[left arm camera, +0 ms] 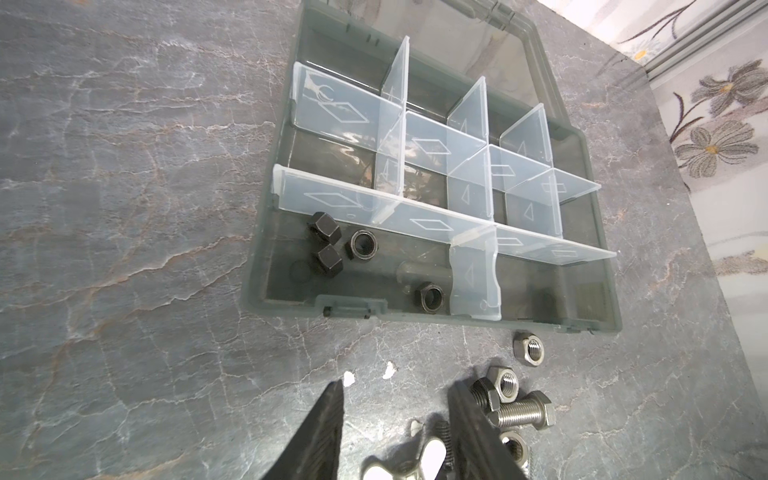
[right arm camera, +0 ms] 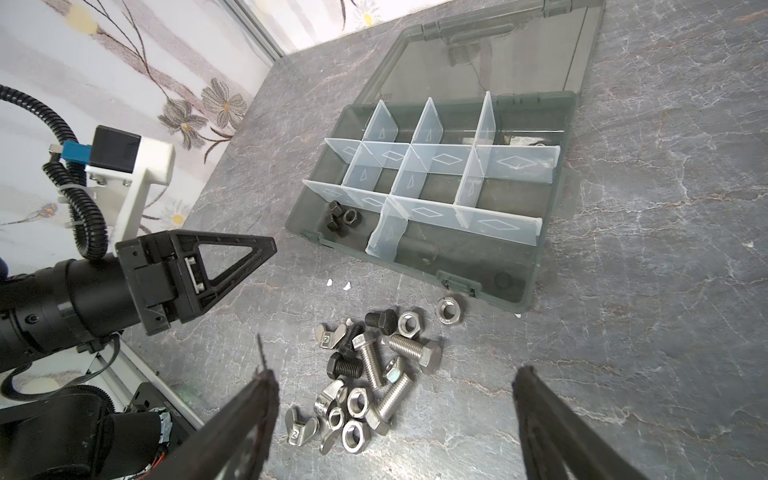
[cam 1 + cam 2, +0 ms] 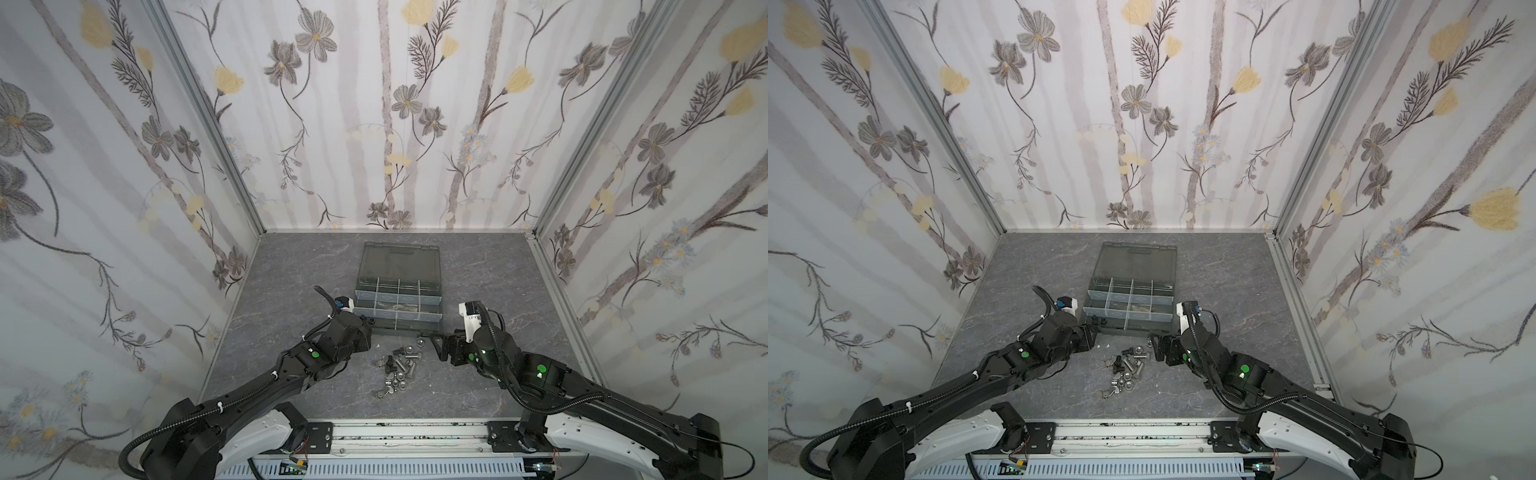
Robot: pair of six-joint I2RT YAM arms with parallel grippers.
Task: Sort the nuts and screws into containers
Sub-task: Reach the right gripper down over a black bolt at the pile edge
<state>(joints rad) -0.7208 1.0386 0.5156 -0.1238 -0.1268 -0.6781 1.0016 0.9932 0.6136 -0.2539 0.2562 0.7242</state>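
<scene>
The dark grey plastic organiser case sits mid-way on the grey marbled bench, its smoky clear lid open behind it. Four black metal nuts lie in its front left compartment. The heap of silver and black metal screws and nuts lies just before the case, my left fingers to its left, my right fingers to its right.

Screws: you had silver and black ones lying flat in a loose heap on the table, just before the case.
Nuts: silver ones were mixed into that heap. One lay apart beside the case's front wall, and four black ones lay in the nearest left compartment.
Containers: your case stood open, its pale dividers upright.
</scene>
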